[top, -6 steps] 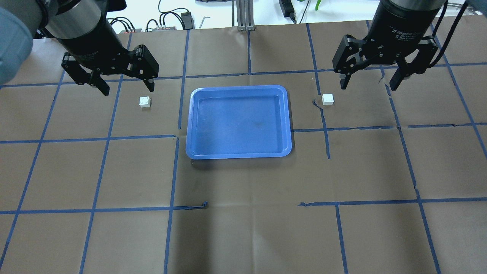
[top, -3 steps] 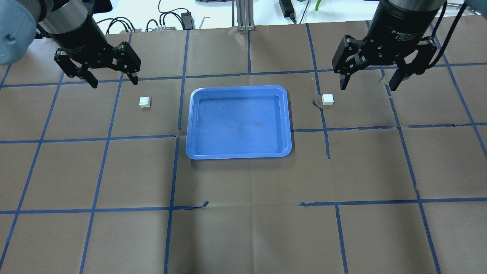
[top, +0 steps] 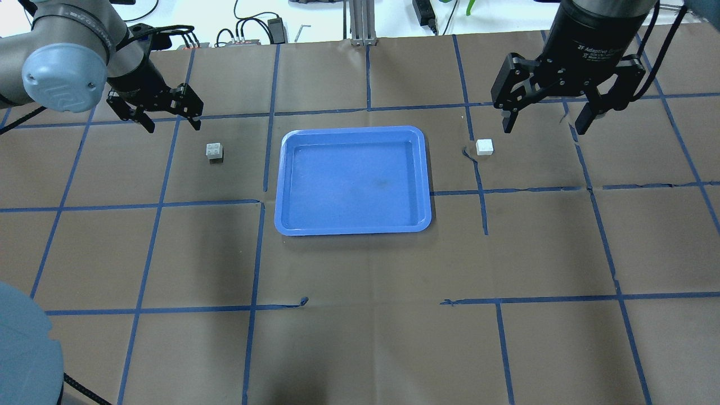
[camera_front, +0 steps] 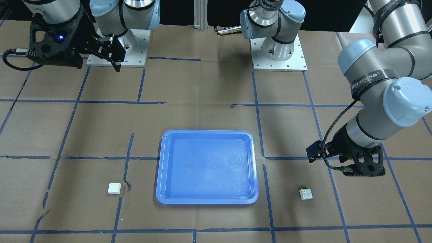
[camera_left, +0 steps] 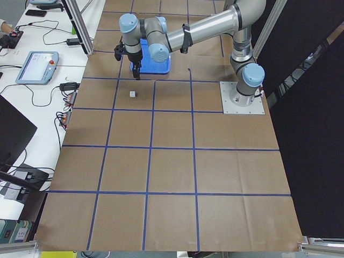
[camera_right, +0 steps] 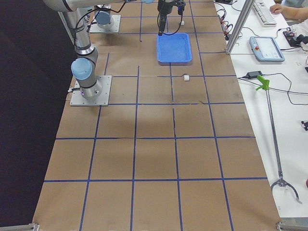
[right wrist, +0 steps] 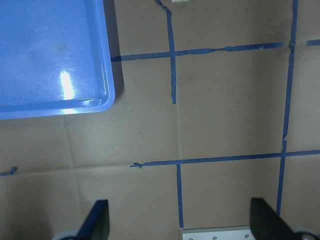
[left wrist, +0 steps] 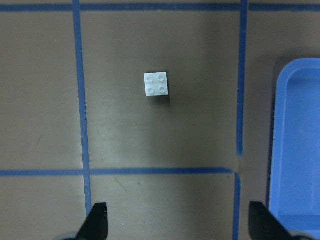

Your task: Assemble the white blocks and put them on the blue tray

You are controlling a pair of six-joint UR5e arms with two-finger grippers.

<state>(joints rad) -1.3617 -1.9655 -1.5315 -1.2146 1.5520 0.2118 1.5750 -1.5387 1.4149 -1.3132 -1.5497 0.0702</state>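
- Nearest the robot, the surface (top: 360,337) is brown paper marked off in squares by blue tape.
- Farther in, at the middle, the blue tray (top: 353,230) lies flat with its long sides across the robot's front. Its blue floor shows from rim to rim, with a faint dark smudge near the centre and some glare in the right wrist view.
- Both white blocks lie outside the tray, on the surface, level with its far half and apart from its rim.
- The left white block (top: 214,151) sits off the tray's left side with a tape line running between it and the rim. It stands square with its four studs up, as the left wrist view shows.
- The right white block (top: 484,147) sits off the tray's right side, just past another tape line. Its top looks plain white, and I cannot tell whether the studs face up.
- Farther still, the left fingers (top: 194,118) hang well above the surface, beyond the left block and a little to its outer side. They are spread wide and grip nothing.
- The right fingers (top: 586,119) hang higher, beyond the right block and outward of it, also spread wide with nothing between them.
- Past the far edge of the surface lie black cables (top: 247,28) and an aluminium post (top: 360,22).
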